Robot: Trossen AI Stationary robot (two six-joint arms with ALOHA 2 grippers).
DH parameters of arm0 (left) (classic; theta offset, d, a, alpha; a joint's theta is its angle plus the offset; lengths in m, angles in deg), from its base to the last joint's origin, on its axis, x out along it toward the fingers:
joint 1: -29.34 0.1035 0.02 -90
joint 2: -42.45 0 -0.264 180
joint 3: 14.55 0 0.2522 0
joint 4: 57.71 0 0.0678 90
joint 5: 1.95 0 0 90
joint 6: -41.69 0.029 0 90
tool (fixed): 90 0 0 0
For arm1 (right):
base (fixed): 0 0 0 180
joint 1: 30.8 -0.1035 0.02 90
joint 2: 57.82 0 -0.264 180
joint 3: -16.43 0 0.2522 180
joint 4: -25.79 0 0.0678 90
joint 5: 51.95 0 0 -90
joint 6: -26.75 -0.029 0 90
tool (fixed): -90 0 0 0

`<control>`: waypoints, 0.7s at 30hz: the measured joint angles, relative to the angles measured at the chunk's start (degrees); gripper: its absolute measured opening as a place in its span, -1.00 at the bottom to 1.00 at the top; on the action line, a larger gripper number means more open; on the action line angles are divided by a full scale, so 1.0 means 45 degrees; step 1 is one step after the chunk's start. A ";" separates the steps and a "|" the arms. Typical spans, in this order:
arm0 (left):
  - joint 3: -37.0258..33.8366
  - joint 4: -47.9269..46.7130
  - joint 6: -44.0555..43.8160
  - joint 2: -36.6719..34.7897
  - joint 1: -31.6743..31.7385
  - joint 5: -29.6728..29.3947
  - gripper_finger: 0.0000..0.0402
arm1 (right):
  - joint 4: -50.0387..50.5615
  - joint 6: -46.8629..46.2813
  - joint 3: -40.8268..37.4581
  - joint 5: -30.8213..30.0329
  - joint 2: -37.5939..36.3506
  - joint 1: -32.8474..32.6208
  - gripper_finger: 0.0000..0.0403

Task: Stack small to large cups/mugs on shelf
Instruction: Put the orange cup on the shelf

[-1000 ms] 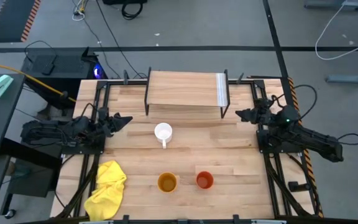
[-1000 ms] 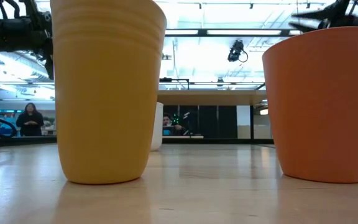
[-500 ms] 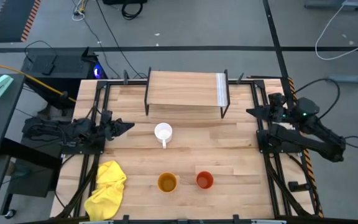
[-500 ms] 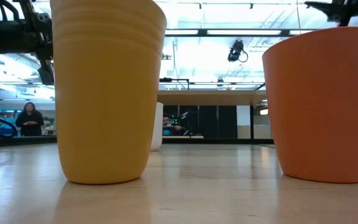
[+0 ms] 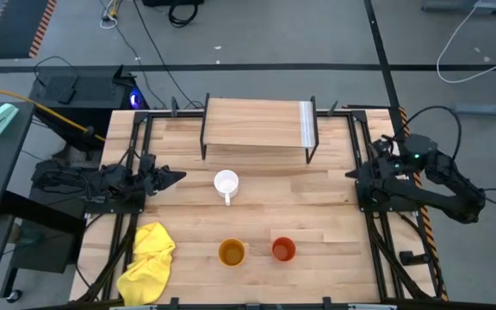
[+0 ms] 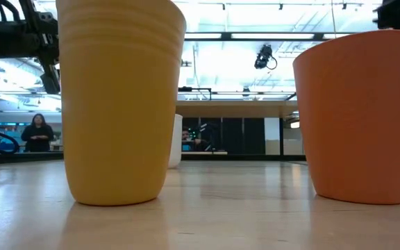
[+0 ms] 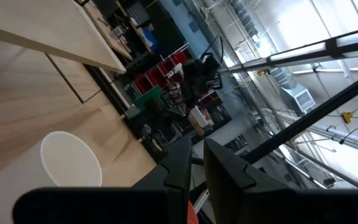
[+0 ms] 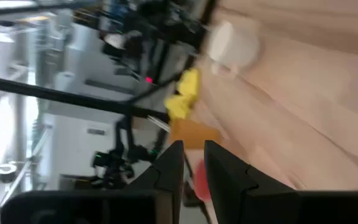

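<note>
The white mug stands mid-table, handle toward the near edge; it also shows in the left wrist view. The yellow-orange cup and the red-orange cup stand upright side by side near the near edge, and loom large in the low view. The shelf stands on its black legs at the far edge, pale strip at its right end. My left gripper hovers shut, left of the mug. My right gripper hovers slightly open by the right edge.
A crumpled yellow cloth lies at the near left corner. Black frame rails run along both table sides. Bare wood lies between the mug and the two cups. People show in the room beyond the table.
My right gripper has drawn back toward the table's right edge and a little toward the near edge, its arm folding and turning. My left gripper has drifted slightly toward the near edge. The mug and cups have stayed put.
</note>
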 joint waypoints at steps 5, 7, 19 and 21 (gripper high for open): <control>0.0870 -0.0053 0.0492 0.0979 -0.0333 -0.0359 -0.85 | 0.0208 0.0481 0.0000 -0.0254 0.0001 0.0002 -0.64; 0.1299 -0.0348 0.0525 0.1608 -0.0434 -0.0387 -0.91 | 0.0213 0.0618 0.0000 -0.0428 0.0025 0.0005 -0.64; 0.1970 -0.0365 -0.1158 0.5432 -0.1168 -0.0387 -0.80 | 0.0708 0.0142 -0.0683 0.1026 0.0035 0.0000 -0.64; 0.1970 0.0119 -0.1145 0.5526 -0.1220 -0.0410 -0.78 | 0.0685 0.0119 -0.0947 0.1320 0.0038 0.0002 -0.64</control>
